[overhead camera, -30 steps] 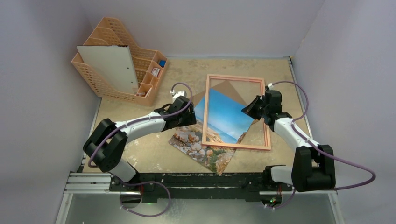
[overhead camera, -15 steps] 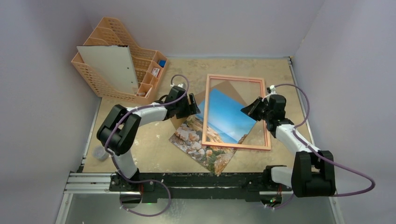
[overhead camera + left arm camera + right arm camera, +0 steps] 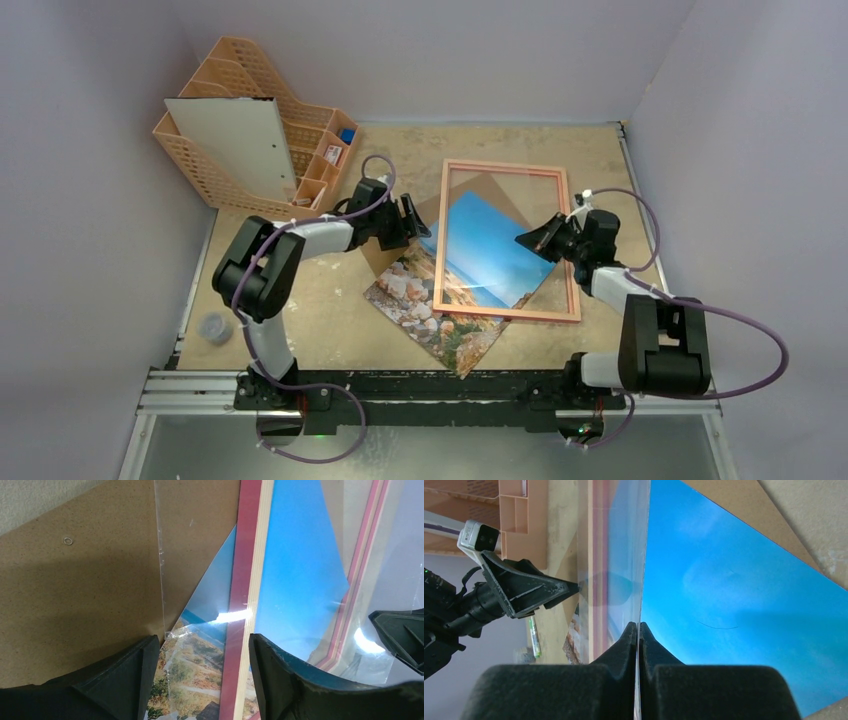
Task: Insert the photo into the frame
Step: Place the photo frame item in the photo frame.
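The frame [image 3: 439, 240], pink-red with a salmon edge, lies flat in mid-table. The photo [image 3: 425, 305] lies tilted under it, blue sky inside the frame and rocky coast sticking out at the near left. A brown backing board [image 3: 383, 258] lies under both. My left gripper [image 3: 412, 220] is open; in the left wrist view its jaws [image 3: 202, 680] straddle the frame's left rail [image 3: 245, 605] and the photo [image 3: 300, 565]. My right gripper [image 3: 525, 240] is shut on the clear pane [image 3: 642, 555], seen edge-on between its fingertips [image 3: 639, 627] above the photo [image 3: 734, 595].
An orange desk organiser [image 3: 300, 120] holding a white board [image 3: 235, 145] stands at the far left. A small grey cup [image 3: 212, 327] sits near the left table edge. A green marker [image 3: 534, 635] lies on the table. Walls close the left, back and right sides.
My left gripper has moved away from the near edge and up to the frame's left rail. My right gripper stays shut on the pane and has barely shifted.
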Available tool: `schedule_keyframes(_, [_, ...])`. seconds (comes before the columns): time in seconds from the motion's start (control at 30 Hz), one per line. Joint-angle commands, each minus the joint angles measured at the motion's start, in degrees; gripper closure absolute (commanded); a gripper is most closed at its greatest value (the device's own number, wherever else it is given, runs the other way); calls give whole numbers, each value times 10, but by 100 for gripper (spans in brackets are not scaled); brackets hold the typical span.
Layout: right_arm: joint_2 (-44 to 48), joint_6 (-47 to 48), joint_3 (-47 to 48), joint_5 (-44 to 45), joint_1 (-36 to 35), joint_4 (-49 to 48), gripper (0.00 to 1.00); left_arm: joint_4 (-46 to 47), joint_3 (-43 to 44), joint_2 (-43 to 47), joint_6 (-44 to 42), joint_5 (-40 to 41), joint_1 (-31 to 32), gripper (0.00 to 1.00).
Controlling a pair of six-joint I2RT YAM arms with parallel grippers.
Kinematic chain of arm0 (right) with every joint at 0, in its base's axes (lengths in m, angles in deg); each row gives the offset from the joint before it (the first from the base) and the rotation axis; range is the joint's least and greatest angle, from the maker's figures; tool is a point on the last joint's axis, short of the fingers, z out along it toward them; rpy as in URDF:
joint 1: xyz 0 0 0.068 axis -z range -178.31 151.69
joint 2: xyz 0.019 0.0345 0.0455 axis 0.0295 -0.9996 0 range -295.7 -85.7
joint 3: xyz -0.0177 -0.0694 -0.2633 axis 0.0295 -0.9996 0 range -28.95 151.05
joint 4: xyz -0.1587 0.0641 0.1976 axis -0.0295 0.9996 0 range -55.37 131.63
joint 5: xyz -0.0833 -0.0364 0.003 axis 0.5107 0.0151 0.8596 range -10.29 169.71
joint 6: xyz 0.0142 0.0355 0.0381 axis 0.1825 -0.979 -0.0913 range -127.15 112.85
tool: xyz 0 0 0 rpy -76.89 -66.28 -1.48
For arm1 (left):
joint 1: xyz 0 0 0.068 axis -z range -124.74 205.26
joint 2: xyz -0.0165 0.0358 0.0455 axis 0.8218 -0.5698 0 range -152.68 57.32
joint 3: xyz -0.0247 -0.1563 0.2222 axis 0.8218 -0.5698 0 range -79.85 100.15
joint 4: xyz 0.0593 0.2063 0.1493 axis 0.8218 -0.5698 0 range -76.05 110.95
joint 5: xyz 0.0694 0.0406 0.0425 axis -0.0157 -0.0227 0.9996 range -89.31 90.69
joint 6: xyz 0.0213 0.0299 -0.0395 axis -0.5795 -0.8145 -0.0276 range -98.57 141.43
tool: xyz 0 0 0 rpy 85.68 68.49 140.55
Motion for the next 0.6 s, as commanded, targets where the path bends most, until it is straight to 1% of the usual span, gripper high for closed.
schedule_keyframes(0.0, [-1, -1, -11, -43, 13, -38, 98, -13, 18, -20, -3, -4, -14, 31])
schedule_keyframes(0.2, [0, 21, -16, -42, 15, -41, 82, -41, 55, -47, -39, 18, -17, 32])
schedule_keyframes(0.27, [-6, 27, -16, -47, 15, -53, 75, -41, 67, -62, -48, 4, -17, 34])
schedule_keyframes(0.3, [-10, 26, -16, -49, 15, -61, 70, -51, 72, -69, -51, -1, -17, 34])
schedule_keyframes(0.33, [-14, 25, -17, -52, 15, -71, 64, -59, 75, -74, -52, -5, -17, 35])
schedule_keyframes(0.37, [-17, 24, -17, -55, 15, -82, 60, -59, 76, -78, -52, -10, -17, 35])
schedule_keyframes(0.47, [-25, 13, -18, -62, 15, -113, 55, -55, 74, -83, -52, -19, -17, 37])
schedule_keyframes(0.57, [-29, 2, -19, -63, 15, -140, 53, -55, 73, -84, -54, -19, -17, 38])
